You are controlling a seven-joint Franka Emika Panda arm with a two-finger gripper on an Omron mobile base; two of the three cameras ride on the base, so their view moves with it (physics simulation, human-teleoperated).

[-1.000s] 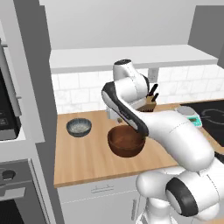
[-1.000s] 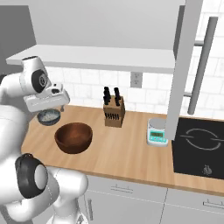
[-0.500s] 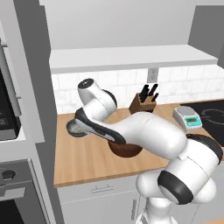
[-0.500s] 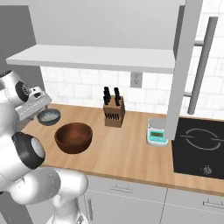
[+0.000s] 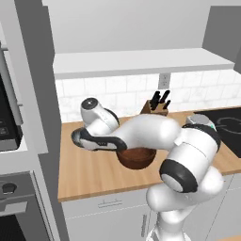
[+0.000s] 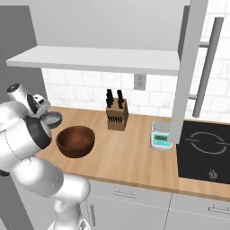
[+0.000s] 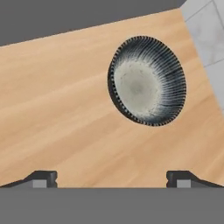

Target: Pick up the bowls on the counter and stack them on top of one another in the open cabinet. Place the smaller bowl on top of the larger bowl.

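The arm reaches low and far to its left, its forearm lying nearly level. The wrist bends so the hand faces down. The gripper (image 7: 112, 177) is empty, its jaws spread wide, the two dark fingertips (image 7: 41, 178) set well apart. In the right base view the hand sits at the left edge.

The counter (image 5: 89, 174) is seen from behind the arm, left and right, looking forward and down; both base views share the brown bowl (image 6: 75, 141) and knife block (image 6: 116, 117). The hand view is held close over the small bowl (image 7: 146, 81).
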